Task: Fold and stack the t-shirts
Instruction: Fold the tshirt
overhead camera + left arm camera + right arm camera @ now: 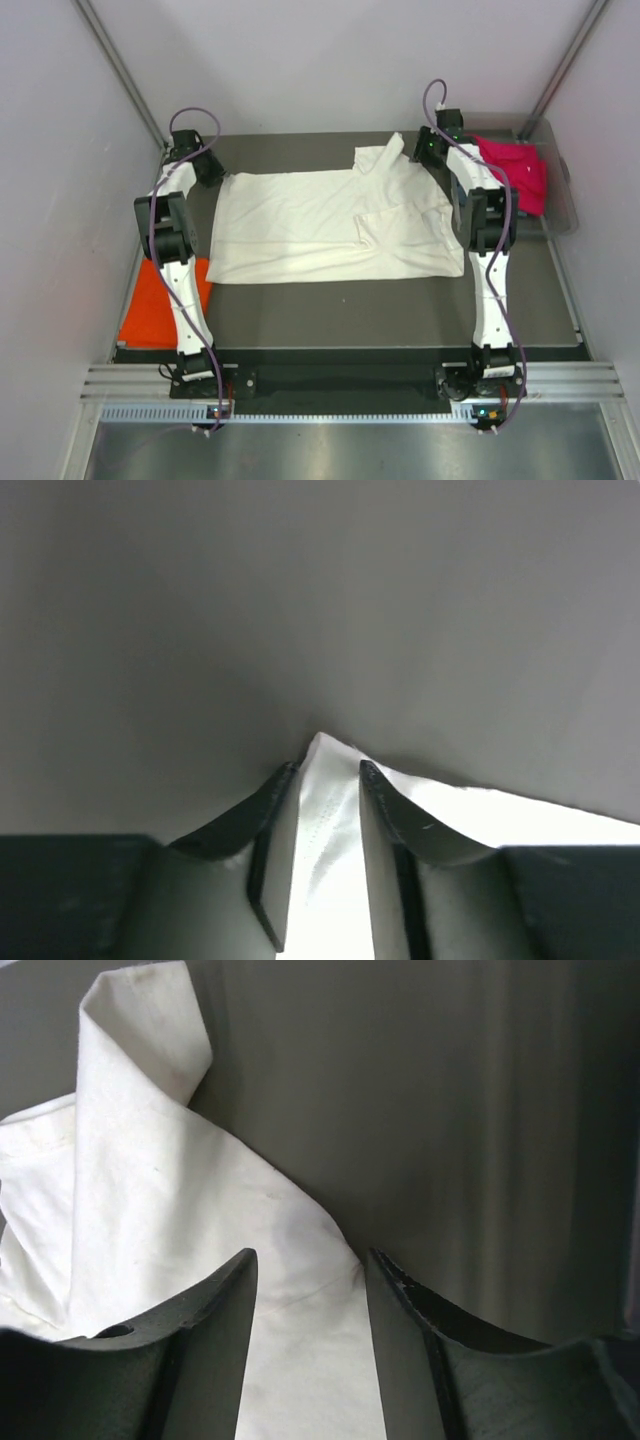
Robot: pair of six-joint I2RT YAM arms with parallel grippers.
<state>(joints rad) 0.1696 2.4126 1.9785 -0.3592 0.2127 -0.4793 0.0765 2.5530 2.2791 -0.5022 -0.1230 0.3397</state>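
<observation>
A large cream-white t-shirt (pixel 330 225) lies spread on the dark table (pixel 350 310), with one sleeve turned up at its far right. My left gripper (pixel 212 172) is down at the shirt's far left corner. In the left wrist view, the left gripper (pixel 328 767) straddles that corner of the white cloth (pixel 330 810) with a gap still between its fingers. My right gripper (pixel 425 152) is at the far right edge. In the right wrist view, the right gripper (pixel 311 1255) stands open over the cloth (pixel 150 1210). An orange t-shirt (pixel 165 300) lies at the left edge. A magenta t-shirt (pixel 515 170) lies at the back right.
The magenta shirt rests in a clear bin (pixel 565 210) at the table's right side. White walls close in on the left, back and right. A metal rail (pixel 350 385) runs along the near edge at the arm bases.
</observation>
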